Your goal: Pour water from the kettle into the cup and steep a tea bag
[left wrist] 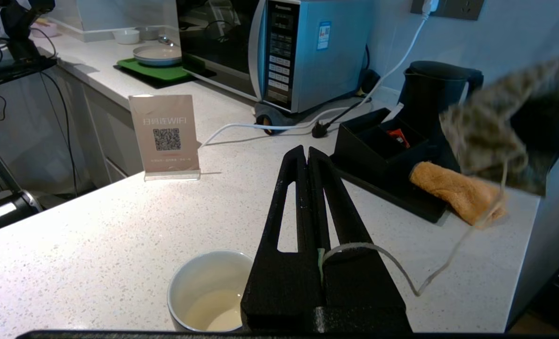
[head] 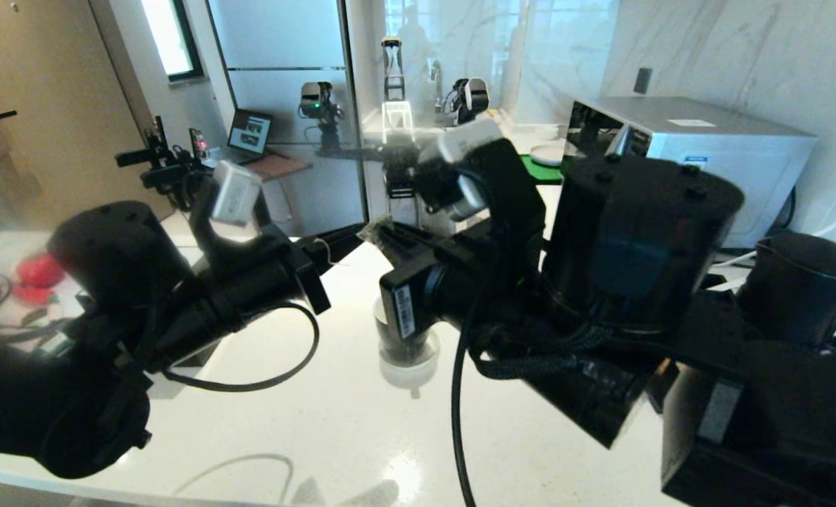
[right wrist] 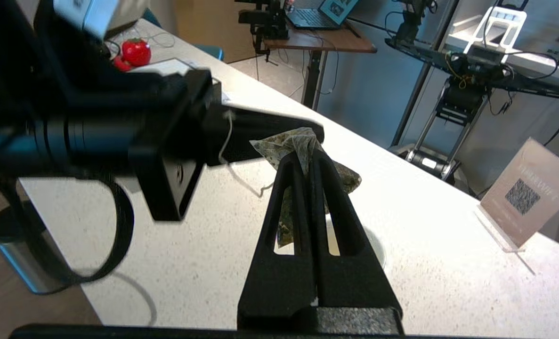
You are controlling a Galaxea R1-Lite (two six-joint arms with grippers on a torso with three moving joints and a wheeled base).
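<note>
Grey-green and limp, the tea bag [right wrist: 303,141] hung pinched in my right tool [right wrist: 307,157] above the cup [left wrist: 204,294], which stood on the white table [left wrist: 95,245] holding a little water [left wrist: 213,313]. My left tool [left wrist: 307,155], jaws closed, nipped its thin string [left wrist: 378,254]. Light, floppy fabric tears easily, I judged; the string seemed the safest hold.

So the right gripper [right wrist: 306,157] was pinched tight on the tea bag [right wrist: 284,143], fingers running up toward 12 o'clock from the bottom middle. The bag hung crumpled around the tips, right over the cup [right wrist: 371,245], whose white rim peeked out behind the fingers. The left gripper [right wrist: 303,134] came in from 9 o'clock, closed, string [right wrist: 227,141] looping off it. QR sign [right wrist: 526,195] stood at 3 o'clock, red tomato [right wrist: 135,51] at 11.
</note>
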